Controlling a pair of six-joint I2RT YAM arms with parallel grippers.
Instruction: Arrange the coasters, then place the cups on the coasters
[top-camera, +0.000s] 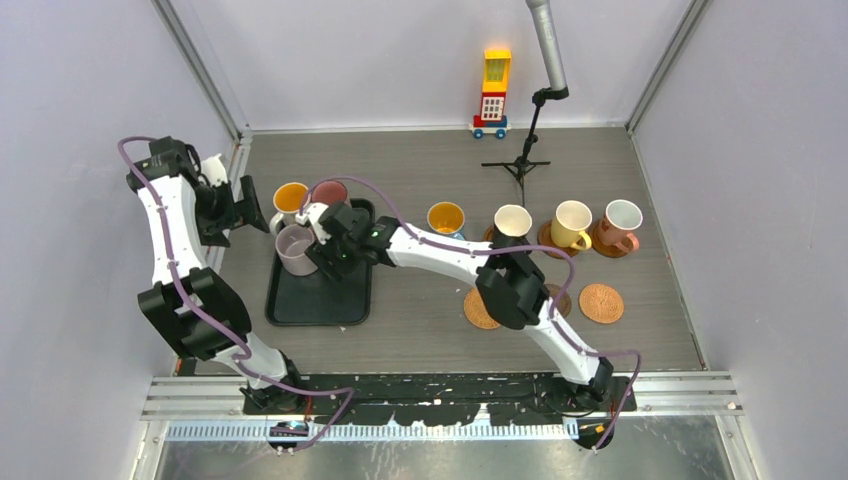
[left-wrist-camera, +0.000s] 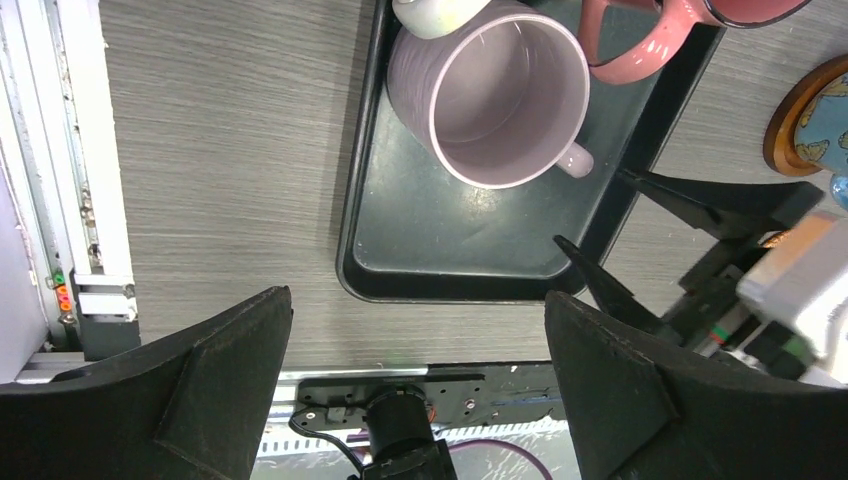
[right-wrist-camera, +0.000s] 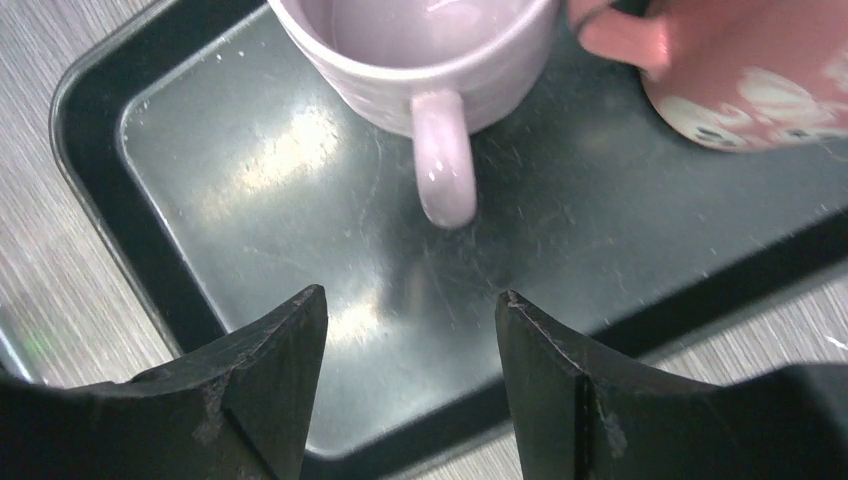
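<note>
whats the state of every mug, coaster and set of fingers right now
lilac mug: upright, empty, on tray
patterned pink mug: upright, on tray
white patterned mug: upright, at tray's far corner
blue mug: upright, on coaster
black mug: upright, on coaster
yellow mug: upright, on coaster
pink mug: upright, on coaster
front coasters: flat, unoccupied
left fingers: open, empty
right fingers: open, empty, over tray

White-black arms (top-camera: 440, 250), purple cables (top-camera: 121, 152)

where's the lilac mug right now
Top view: the lilac mug sits left of centre at the far end of the black tray, beside the pink patterned mug, handle toward the right end effector.
</note>
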